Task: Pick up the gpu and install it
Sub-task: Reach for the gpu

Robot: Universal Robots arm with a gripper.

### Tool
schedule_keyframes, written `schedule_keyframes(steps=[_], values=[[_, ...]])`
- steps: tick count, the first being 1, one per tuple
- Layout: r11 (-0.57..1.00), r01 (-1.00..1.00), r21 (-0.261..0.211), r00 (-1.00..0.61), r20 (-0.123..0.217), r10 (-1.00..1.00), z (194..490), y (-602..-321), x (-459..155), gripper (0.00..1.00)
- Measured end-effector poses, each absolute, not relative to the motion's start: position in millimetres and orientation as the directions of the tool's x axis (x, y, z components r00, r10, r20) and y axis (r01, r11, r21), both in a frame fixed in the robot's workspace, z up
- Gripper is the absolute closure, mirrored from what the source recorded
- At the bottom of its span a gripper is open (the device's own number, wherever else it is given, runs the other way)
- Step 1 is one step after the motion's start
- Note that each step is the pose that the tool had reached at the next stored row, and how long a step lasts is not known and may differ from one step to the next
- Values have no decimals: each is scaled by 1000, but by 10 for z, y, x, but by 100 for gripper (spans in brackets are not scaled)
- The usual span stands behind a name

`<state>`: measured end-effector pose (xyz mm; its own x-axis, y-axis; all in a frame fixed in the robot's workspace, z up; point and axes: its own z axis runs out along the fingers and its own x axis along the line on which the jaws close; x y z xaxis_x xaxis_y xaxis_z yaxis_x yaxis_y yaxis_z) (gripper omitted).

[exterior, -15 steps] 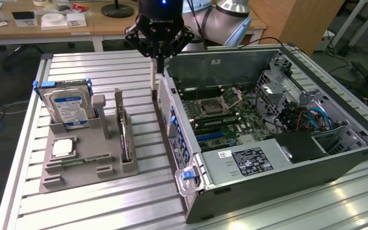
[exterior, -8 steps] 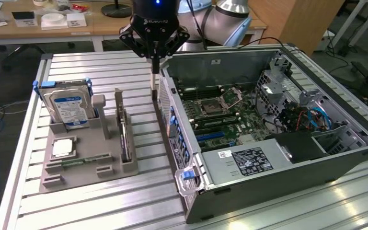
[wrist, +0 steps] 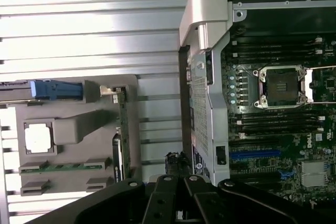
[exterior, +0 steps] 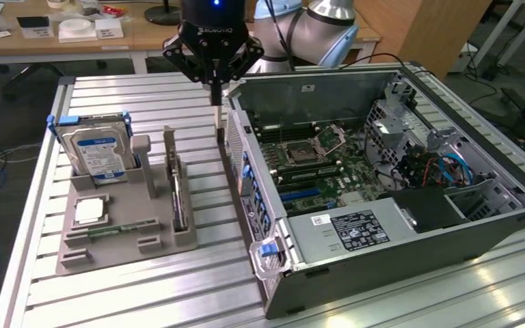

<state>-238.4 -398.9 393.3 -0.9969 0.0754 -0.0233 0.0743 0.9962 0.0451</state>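
Fingers (exterior: 215, 92): pressed together, empty. Gripper (exterior: 215, 102): hanging over the gap between grey tray (exterior: 117, 254) and computer case (exterior: 481, 225). Gpu (exterior: 178, 197): on edge in its tray slot, ungripped, near hard drive (exterior: 98, 154). Step judged: approach. Advised: centre over the card's top edge, square to the slot, clear of the case wall.

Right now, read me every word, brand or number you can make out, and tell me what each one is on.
"ROBOTIQ": on the black body of the tool.
Blue-white label on the hard drive: too blurred to read.
Black label on the power supply: print too small to read.
White sticker beside it: unreadable.
Cards on the far desk: unreadable.
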Motion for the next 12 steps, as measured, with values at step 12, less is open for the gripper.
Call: schedule_keyframes(steps=[12], values=[[996,74,45,-997,-23,75,3932,-3990,-2593,89]])
